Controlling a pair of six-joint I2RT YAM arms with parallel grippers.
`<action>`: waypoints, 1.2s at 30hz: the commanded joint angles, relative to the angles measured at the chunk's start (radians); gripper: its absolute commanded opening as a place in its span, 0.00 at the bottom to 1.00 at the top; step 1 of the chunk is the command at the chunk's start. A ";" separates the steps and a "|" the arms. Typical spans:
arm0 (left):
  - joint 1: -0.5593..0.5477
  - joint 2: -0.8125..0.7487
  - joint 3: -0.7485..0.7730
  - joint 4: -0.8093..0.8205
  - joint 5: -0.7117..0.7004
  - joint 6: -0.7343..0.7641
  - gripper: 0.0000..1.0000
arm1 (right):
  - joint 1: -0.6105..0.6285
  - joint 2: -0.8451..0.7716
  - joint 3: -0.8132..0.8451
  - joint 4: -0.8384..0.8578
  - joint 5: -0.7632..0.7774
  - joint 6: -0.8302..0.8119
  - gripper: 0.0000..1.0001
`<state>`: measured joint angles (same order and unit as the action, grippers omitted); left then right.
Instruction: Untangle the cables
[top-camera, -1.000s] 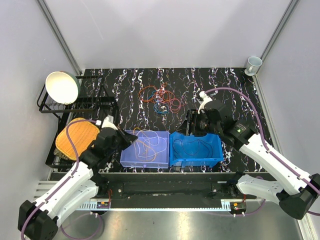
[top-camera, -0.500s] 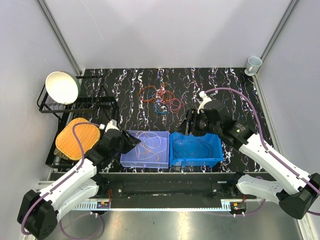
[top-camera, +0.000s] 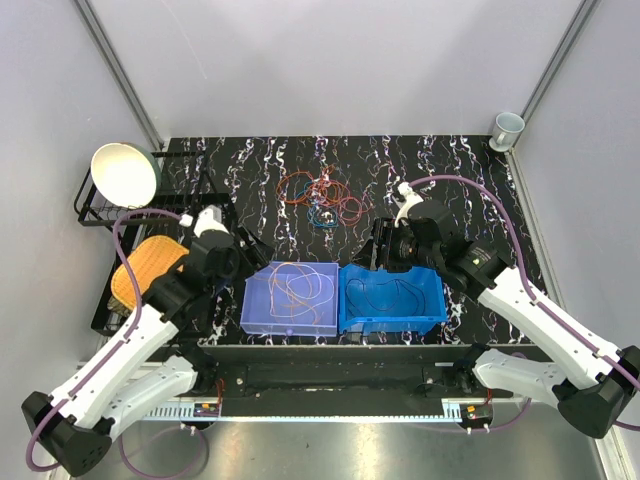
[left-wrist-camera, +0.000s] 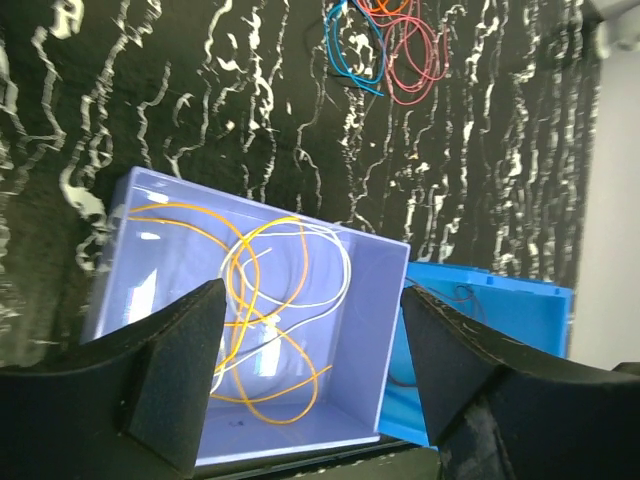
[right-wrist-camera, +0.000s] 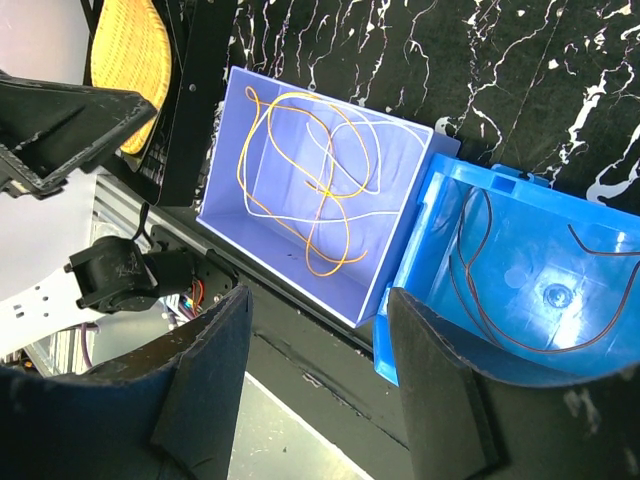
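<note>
Cables (left-wrist-camera: 262, 320) apparently loose in purple bin (left-wrist-camera: 362, 340)

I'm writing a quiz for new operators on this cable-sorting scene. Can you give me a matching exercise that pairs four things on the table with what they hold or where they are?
Column one:
1. lilac bin
2. blue bin
3. white bowl
4. mug

Column two:
A. holds thin dark cables
B. at the far right corner of the table
C. holds orange and white cables
D. propped on the black rack at the left

Pairs: 1-C, 2-A, 3-D, 4-B
</note>
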<state>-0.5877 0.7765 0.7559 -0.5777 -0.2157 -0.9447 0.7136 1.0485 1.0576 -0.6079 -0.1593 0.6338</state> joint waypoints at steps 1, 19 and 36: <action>-0.018 0.062 0.091 -0.057 -0.076 0.102 0.71 | 0.000 0.005 0.005 0.043 -0.008 -0.002 0.62; 0.005 0.601 0.436 0.130 0.013 0.346 0.61 | 0.000 0.015 -0.036 0.069 -0.005 -0.013 0.62; 0.126 1.181 0.772 0.190 0.173 0.382 0.50 | 0.000 0.096 -0.030 0.065 0.010 -0.077 0.63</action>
<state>-0.4709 1.8984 1.4425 -0.4374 -0.0978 -0.5808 0.7136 1.1305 1.0126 -0.5682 -0.1734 0.5907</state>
